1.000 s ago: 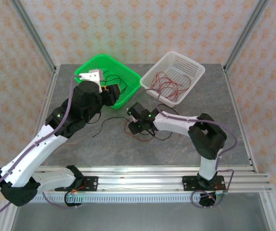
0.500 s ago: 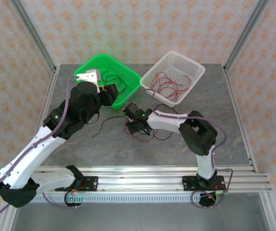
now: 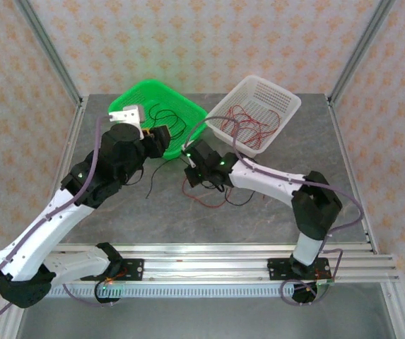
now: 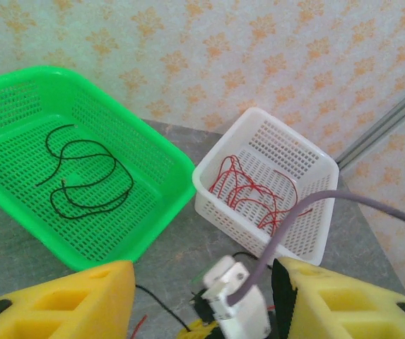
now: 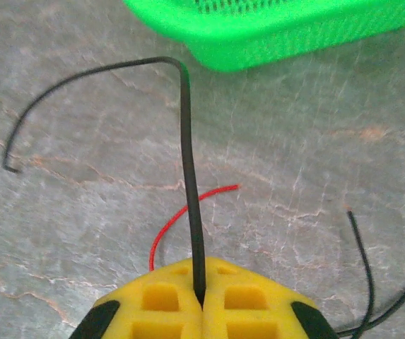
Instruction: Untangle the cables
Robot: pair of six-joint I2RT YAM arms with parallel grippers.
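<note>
My right gripper is shut on a thin black cable, which rises from the jaws and curls off to the left. From above, the right gripper sits in front of the green basket, the held black cable trailing left. A loose tangle of red and black cables lies on the table just in front of it. A red cable lies under the jaws. My left gripper is open above the right wrist; from above the left gripper is at the green basket's near edge.
A green basket holds black cables at the back left. Beside it a white basket holds red cables. More black cables lie right of my right gripper. Metal frame posts stand at the table's back corners.
My right gripper has shut on the black cable and moved back and left toward the green basket, drawing the cable out of the tangle. The left arm shifted slightly.
</note>
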